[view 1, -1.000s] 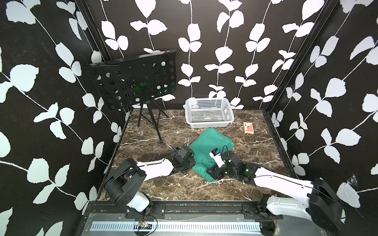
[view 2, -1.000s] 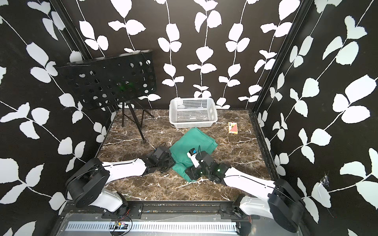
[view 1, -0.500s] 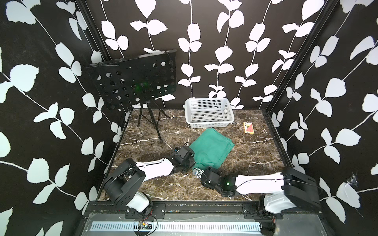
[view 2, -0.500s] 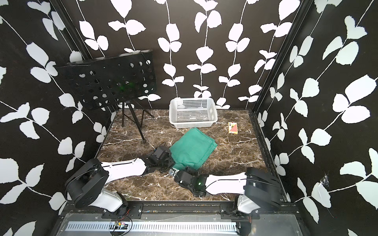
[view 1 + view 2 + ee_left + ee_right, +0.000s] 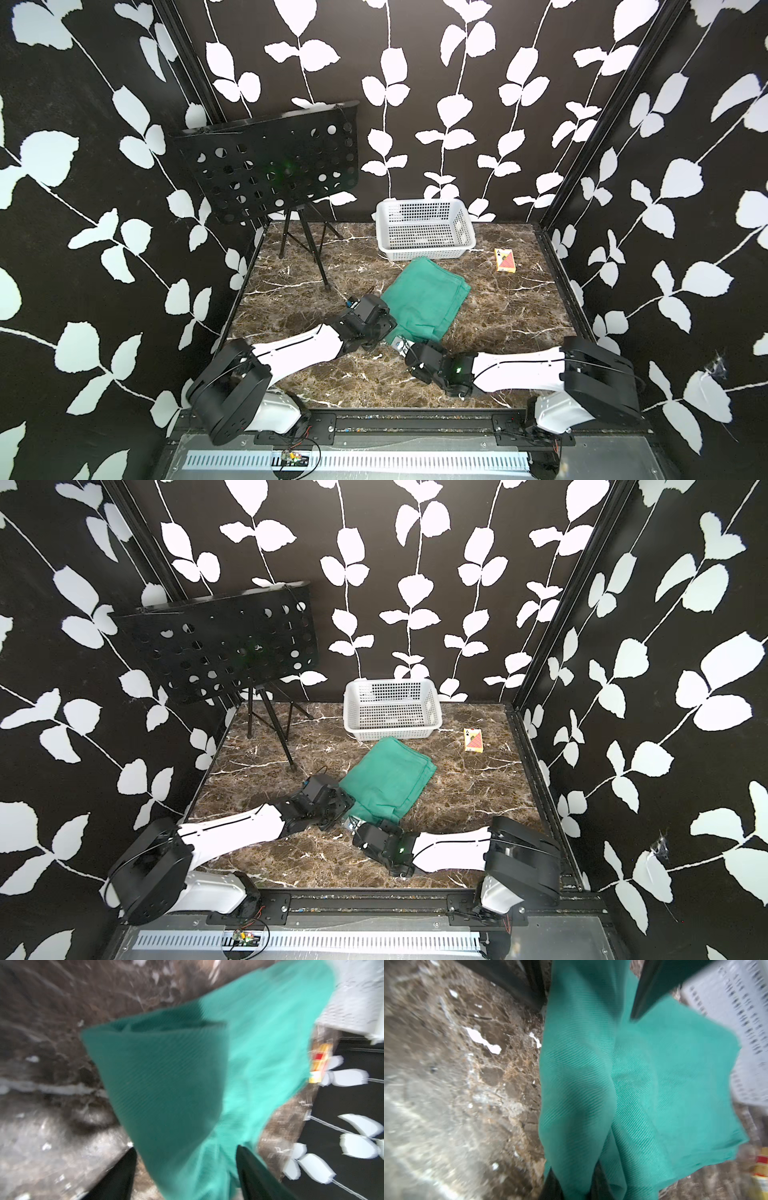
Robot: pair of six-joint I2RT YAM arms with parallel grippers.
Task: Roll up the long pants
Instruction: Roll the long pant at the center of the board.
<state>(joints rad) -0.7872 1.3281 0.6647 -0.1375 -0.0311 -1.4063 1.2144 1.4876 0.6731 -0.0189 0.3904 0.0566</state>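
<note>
Cloth soft, light, limp: long pants [image 5: 424, 299] folded on bench [image 5: 519, 324]. Near edge pinched by right gripper [image 5: 573, 1167]; left gripper [image 5: 186, 1149] spread wide, cloth between. Best hold: near-edge corners.

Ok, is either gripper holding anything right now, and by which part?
The right gripper pinches the pants at the corner farthest from the basket. The left gripper stands open around the pants' edge, gripping nothing.

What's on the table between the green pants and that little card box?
Nothing, just bare brown marble table. The long pants and the card box lie apart, with an empty gap between them in both top views.
</note>
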